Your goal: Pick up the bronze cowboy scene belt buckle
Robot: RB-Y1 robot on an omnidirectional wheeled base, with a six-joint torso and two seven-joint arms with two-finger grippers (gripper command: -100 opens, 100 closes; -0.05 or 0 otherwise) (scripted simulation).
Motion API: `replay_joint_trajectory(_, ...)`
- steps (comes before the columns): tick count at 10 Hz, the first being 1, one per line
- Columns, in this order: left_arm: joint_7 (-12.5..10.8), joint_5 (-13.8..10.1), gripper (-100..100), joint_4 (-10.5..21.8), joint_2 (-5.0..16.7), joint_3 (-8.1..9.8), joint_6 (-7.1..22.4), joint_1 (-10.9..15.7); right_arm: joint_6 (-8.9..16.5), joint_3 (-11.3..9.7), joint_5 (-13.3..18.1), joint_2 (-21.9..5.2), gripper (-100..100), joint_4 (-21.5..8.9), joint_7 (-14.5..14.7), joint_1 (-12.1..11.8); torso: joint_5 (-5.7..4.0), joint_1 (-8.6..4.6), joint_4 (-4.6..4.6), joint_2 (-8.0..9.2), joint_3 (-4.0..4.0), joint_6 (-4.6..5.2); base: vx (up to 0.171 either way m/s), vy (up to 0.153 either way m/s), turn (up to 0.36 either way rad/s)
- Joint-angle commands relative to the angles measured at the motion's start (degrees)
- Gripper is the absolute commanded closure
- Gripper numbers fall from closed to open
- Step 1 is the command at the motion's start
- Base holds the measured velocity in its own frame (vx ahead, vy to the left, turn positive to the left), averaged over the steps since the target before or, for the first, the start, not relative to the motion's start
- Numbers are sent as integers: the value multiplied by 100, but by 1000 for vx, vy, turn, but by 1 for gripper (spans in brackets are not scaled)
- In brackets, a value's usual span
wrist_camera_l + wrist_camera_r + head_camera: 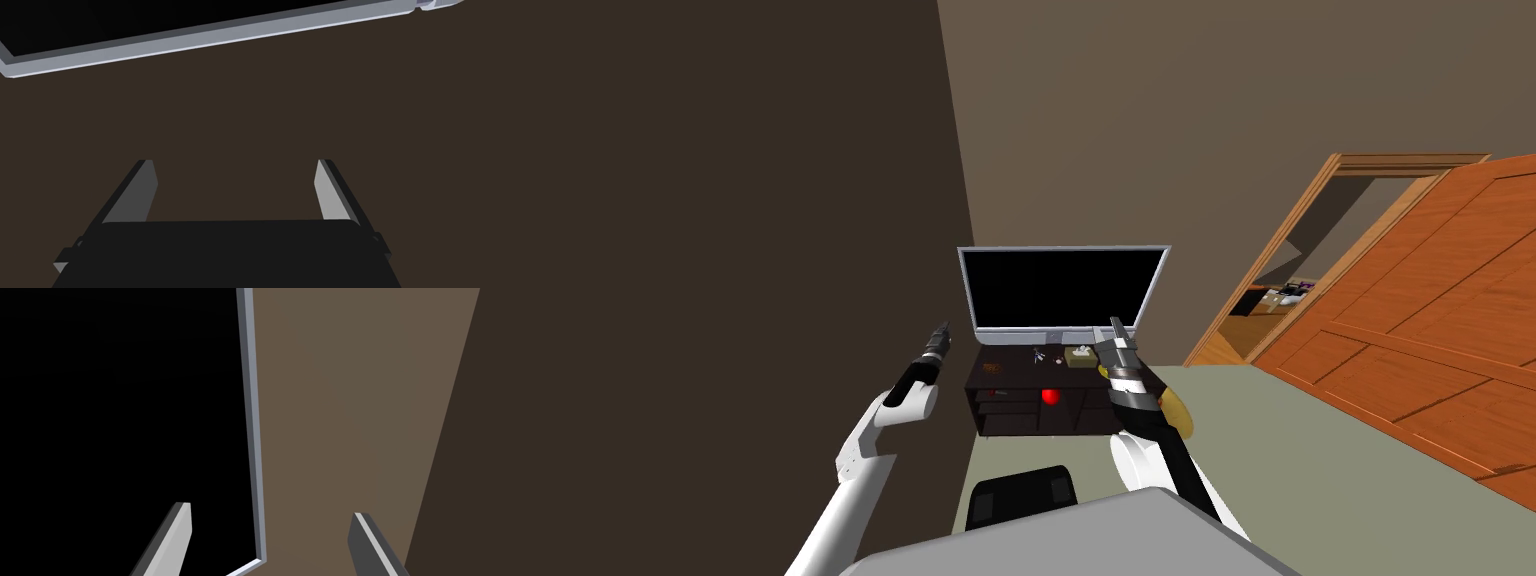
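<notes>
– So, how much room have you got around the stand (1017, 366)?
– Plenty on my right: pale green floor (1312, 470) runs open to an orange door (1412, 330) swung wide beside its doorway (1282, 290). On my left a dark brown wall (712, 200) comes close to the stand's left end.
– And the arms?
– Both are raised in front of me, well apart. My left gripper (235, 167) points forward beyond the stand's left edge, below the TV (1062, 290), fingers spread with nothing between them. My right gripper (270, 510) is up by the TV's lower right corner, above the stand's right end. Its fingers are spread too, straddling the screen's grey frame without touching it.
– Where's the buckle (990, 368)?
– I take it to be the small brownish thing on the stand's top, near the left edge and towards the front. It is too small to make out any detail. Neither hand is near it.
– Anything else on that top?
– A small grey object (1039, 354) sits near the middle by the TV's foot, and a pale box (1080, 355) lies towards the right end. A red thing (1051, 396) sits in the middle compartment underneath.
</notes>
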State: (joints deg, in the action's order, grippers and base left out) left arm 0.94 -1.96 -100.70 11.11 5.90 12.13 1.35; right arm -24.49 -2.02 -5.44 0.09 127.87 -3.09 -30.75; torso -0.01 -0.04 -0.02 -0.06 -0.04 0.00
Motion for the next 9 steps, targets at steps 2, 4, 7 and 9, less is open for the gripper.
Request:
replay_joint_trajectory(2, -10, 18, -100, 447, 31, 20, 380, 309, 0, 0, 0, 0, 0, 0, 0, 0, 0, -1, 0, 0, 0, -1, 17, -14, -1)
replay_joint_trajectory(4, -23, 24, -100, 813, 66, 35, 638, 537, 0, 0, 0, 0, 0, 0, 0, 0, -1, -2, -1, -3, -2, -1, 21, -19, -4)
replay_joint_trajectory(7, -38, 31, -100, 1259, 98, 48, 1072, 763, 0, 0, 0, 0, 0, 0, 0, 0, -2, -7, -1, -2, -1, 0, 16, -25, -6)
replay_joint_trajectory(9, -53, 39, -100, 1597, 128, 60, 1374, 987, 0, 0, 0, 0, 0, 0, 0, 0, -2, -8, 0, -3, -2, 0, 23, -29, -9)
